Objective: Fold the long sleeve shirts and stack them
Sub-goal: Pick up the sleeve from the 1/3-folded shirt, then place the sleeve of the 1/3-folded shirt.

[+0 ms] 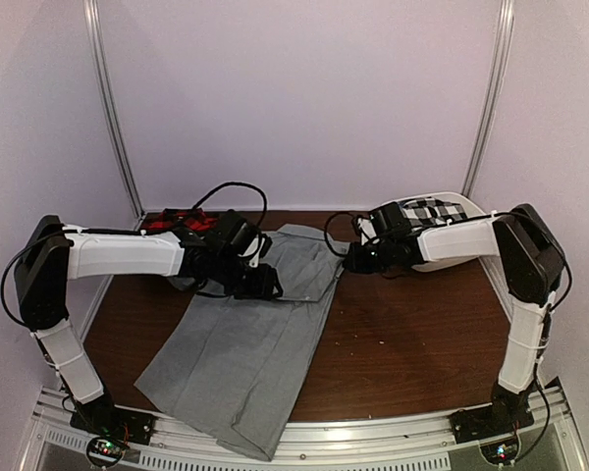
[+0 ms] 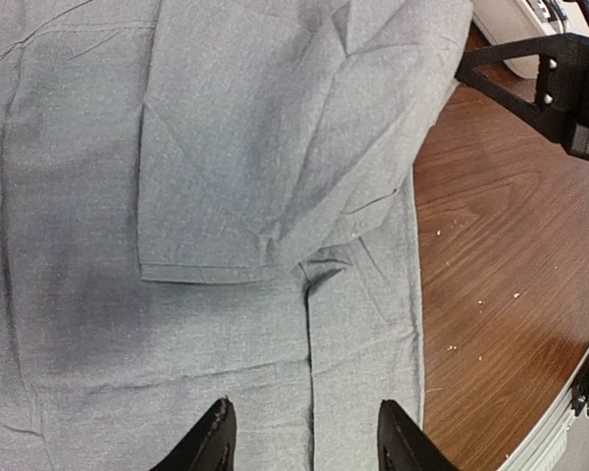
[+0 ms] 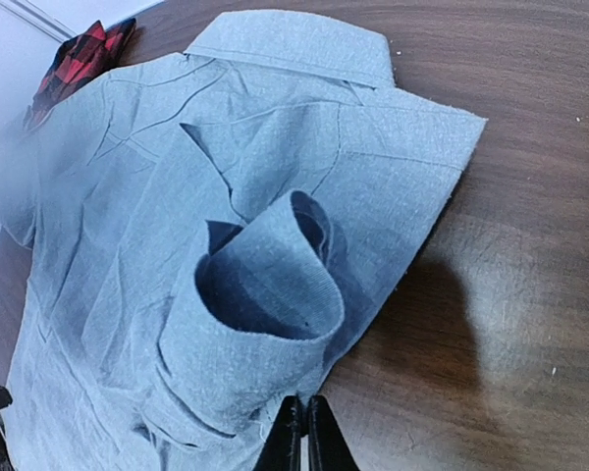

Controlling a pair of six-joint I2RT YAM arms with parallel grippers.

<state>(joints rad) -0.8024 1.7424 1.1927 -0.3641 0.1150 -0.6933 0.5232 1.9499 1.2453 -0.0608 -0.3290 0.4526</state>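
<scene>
1. While the brown wooden table (image 1: pixel 412 334) carries both garments, the grey shirt (image 1: pixel 245 343) covers much of its left half, spread flat on a diagonal from the near edge toward the back.
2. Over the shirt's body hangs the left tool (image 2: pixel 304 412), its fingers apart with nothing between them and only flat cloth below.
3. At the shirt's far right edge, the right tool (image 3: pixel 304 407) has its fingers pressed together just beside the hem of a curled sleeve (image 3: pixel 260 294). Whether cloth is caught between them cannot be told.
4. Both arms rise from the near corners and bend at the elbow. Their forearms reach inward, roughly level, and the wrists stay apart, the left over the shirt's upper part and the right at its right edge.
5. Bunched at the back left corner, behind the left arm, the red-and-black plaid shirt (image 1: pixel 172 222) lies apart from both tools.
6. Fine matte weave marks the grey cloth, which is lightly creased. Its sleeve stands in a raised open loop, and its collar (image 3: pixel 294 44) lies flat on the glossy, speckled wood.
</scene>
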